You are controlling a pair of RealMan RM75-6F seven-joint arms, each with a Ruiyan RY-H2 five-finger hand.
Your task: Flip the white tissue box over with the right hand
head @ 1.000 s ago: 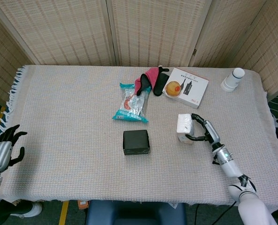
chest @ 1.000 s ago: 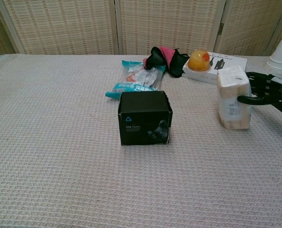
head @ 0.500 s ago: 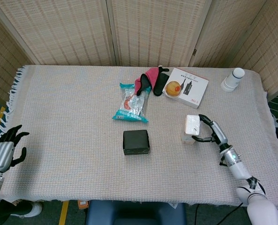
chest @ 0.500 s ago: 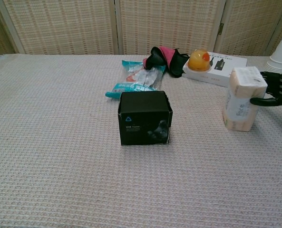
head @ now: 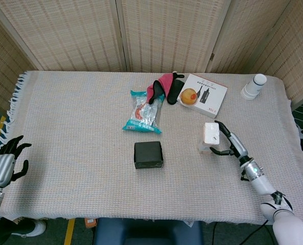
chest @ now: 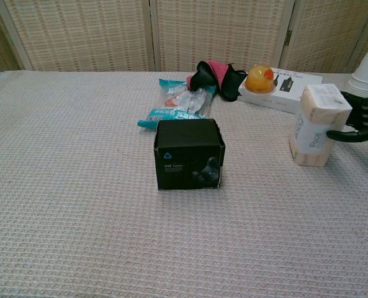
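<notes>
Fingers [head: 223, 151] of right hand [head: 229, 144] opening around white tissue box [head: 210, 136], upright on its end; left hand [head: 3, 162] fingers apart, off the table's [head: 79, 127] left edge

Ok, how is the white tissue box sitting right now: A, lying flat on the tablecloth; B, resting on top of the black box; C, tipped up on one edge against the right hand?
None of these: the white tissue box stands upright on its end, with the right hand against its side.
</notes>
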